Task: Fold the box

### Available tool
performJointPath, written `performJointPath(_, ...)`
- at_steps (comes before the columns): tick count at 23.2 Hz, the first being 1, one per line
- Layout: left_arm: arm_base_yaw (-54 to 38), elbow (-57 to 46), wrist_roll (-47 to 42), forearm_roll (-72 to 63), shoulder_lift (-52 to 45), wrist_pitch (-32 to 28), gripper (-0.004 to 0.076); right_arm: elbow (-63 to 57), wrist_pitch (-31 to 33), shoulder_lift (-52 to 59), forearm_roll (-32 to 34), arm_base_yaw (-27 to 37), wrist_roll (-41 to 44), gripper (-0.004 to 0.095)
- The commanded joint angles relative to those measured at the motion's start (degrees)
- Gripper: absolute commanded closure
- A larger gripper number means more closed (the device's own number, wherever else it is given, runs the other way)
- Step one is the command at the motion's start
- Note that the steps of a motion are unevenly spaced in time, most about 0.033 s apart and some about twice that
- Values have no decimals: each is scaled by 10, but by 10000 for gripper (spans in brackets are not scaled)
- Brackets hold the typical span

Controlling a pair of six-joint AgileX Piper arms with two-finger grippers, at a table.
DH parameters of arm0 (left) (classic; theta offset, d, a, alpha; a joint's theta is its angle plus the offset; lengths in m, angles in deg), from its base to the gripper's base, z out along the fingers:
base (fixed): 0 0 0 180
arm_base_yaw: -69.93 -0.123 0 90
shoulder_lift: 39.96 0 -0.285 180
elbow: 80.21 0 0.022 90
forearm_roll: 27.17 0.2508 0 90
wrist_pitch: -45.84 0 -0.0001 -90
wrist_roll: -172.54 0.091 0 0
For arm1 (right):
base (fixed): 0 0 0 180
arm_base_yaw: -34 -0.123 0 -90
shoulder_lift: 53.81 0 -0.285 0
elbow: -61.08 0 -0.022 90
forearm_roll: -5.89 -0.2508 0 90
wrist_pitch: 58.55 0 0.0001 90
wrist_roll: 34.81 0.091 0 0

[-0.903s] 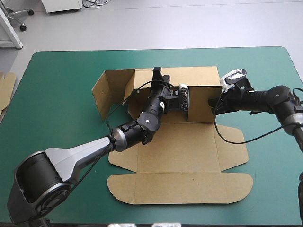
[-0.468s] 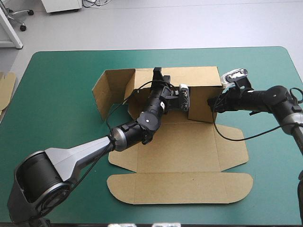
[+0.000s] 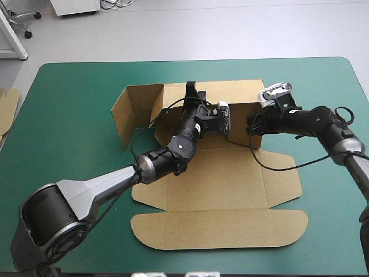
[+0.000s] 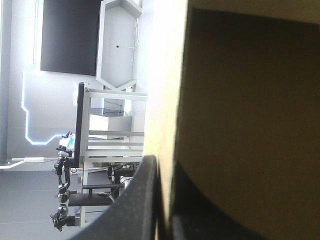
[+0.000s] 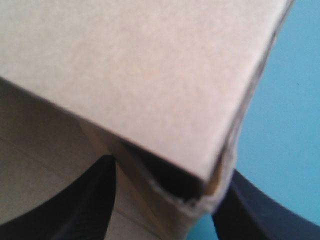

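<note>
The brown box (image 3: 219, 179) lies open on the teal-green cover, its back wall and left wall (image 3: 135, 112) raised. Its right wall (image 3: 241, 124) stands upright too. My left gripper (image 3: 226, 118) reaches over the floor of the box and is shut on the back wall's upper edge. In the left wrist view the board (image 4: 250, 100) runs between the fingers of the left gripper (image 4: 162, 165). My right gripper (image 3: 252, 124) presses at the right wall from outside. In the right wrist view the right gripper (image 5: 170, 170) is open, a corner of the board (image 5: 140, 70) between its fingers.
The front lid flap (image 3: 219, 228) lies flat toward the table's near edge. A right side flap (image 3: 282, 179) lies flat under the right arm. More brown board (image 3: 7, 107) shows at the table's left edge. Bare teal-green cover (image 3: 69, 133) surrounds the box.
My right gripper has moved left against the raised right wall, and the wall has shifted slightly inward. The left gripper keeps its hold in the same place.
</note>
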Motion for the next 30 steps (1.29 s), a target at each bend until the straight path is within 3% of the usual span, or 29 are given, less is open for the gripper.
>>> performJointPath(1,3,15,-10,5,-22,-12,715,13,-7,21,-18,-9,3,499)
performJointPath(8,3,25,-10,5,-22,-13,716,13,-13,21,-34,-9,-4,680)
performJointPath(13,3,40,-19,3,-22,-13,713,13,-14,21,-39,-9,-8,935)
performJointPath(18,21,38,-17,-4,-39,22,573,14,-39,21,-41,-6,25,940)
performJointPath(20,33,36,-17,-6,-58,5,514,22,-42,21,-35,3,41,940)
performJointPath(30,67,21,13,-78,-134,-50,503,81,11,21,109,55,192,940)
